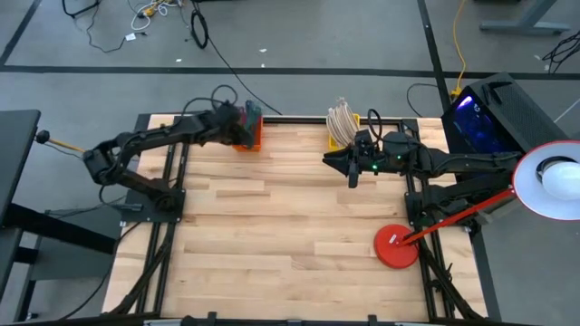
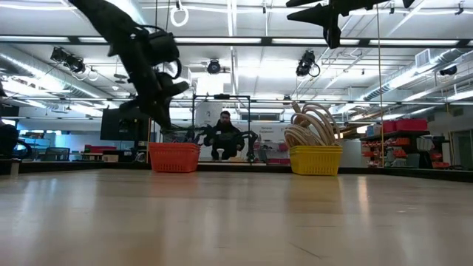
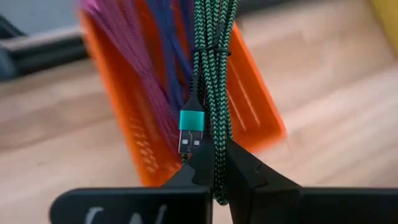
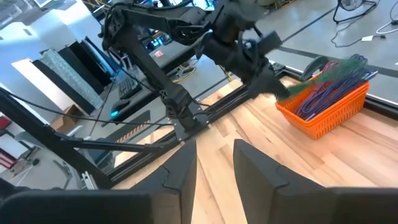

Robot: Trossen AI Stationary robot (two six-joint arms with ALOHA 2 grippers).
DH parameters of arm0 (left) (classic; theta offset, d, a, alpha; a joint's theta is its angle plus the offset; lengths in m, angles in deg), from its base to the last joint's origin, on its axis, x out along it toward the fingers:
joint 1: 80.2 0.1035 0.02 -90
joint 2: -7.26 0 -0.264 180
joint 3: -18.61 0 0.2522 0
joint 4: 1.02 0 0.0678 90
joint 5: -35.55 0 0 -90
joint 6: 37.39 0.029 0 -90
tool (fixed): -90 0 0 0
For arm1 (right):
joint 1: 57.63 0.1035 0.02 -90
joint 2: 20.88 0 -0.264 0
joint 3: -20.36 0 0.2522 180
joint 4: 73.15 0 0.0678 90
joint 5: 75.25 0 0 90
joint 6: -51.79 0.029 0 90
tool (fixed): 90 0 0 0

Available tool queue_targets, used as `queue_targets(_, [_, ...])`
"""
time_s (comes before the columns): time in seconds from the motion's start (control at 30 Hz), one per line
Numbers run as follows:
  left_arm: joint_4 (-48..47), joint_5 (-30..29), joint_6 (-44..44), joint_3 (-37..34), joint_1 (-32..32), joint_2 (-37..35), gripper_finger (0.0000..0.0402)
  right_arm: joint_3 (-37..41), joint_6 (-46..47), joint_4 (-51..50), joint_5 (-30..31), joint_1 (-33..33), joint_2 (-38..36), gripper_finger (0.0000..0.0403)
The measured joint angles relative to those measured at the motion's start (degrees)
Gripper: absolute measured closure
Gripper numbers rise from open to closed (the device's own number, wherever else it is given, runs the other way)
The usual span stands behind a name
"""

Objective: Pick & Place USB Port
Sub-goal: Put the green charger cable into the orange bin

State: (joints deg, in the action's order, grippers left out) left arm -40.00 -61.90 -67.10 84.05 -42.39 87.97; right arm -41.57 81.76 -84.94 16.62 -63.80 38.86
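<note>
Left hand: its two dark fingers are pressed together on a bundled green braided USB cable, gripped low on the bundle, above the orange mesh plastic basket.
Cable's long axis: it runs straight away from the left hand, in line with the fingers; the teal-collared USB plug lies just beside the fingertips, its metal end turned back toward the hand.
Cable's place: at about 11 o'clock on the pale wooden bench, at the basket's edge; the low view suggests it is lifted clear of the basket, though I cannot tell for certain.
Basket contents: more cables, purple and blue, lie blurred inside it.
Right hand: fingers apart with nothing between them, held high over the bench at about 1 o'clock, just beside the yellow plastic basket of pale coiled cables.
Nearer arm: the left one by far, since it already has the cable; the right hand is well apart from it, toward 3 o'clock.
Next move, as a judgement: letting go of the bundle over the orange basket, at about 11 o'clock.
</note>
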Motion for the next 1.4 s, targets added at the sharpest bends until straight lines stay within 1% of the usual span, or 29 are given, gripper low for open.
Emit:
queue_targets(0.07, [2.55,-2.02,-1.21,-1.48,0.93,-2.01,0.0384,0.0,-0.09,0.01,0.0,0.0,0.0,0.0298])
queue_targets(0.13, [2.7,-3.75,-1.38,-2.08,2.07,-4.12,0.0384,0.0,-0.42,0.03,0.02,0.02,0.0,0.0298])
queue_targets(0.2, [4.21,-3.82,-1.17,-2.27,3.08,-5.28,0.0384,0.0,-0.46,0.05,0.02,0.02,0.0,0.0298])
queue_targets(0.27, [3.36,-3.85,-1.2,-2.63,3.71,-5.71,0.0384,0.0,-0.48,0.06,0.06,0.02,0.0,0.0298])
queue_targets(0.67, [5.33,-4.67,-3.15,-2.62,2.7,-1.71,0.0384,0.0,-0.7,0.59,0.21,0.0,0.0,0.0298])
queue_targets(1.0, [8.81,-3.86,-5.95,-2.6,1.12,2.21,0.0384,0.0,-0.7,0.56,0.21,-0.02,0.0,0.0298])
queue_targets(1.13, [8.64,-4.28,-6.12,-2.62,0.78,3.76,0.0383,0.0,-0.7,0.56,0.21,-0.03,0.0,0.0298])
queue_targets(1.2, [8.63,-4.06,-6.06,-2.62,0.78,4.02,0.0367,0.0,-0.7,0.53,0.2,-0.02,0.0,0.0298])
queue_targets(1.4, [8.53,-3.88,-5.8,-2.62,0.78,4.16,0.0302,0.0,-0.72,0.51,0.19,-0.03,0.0,0.0298])
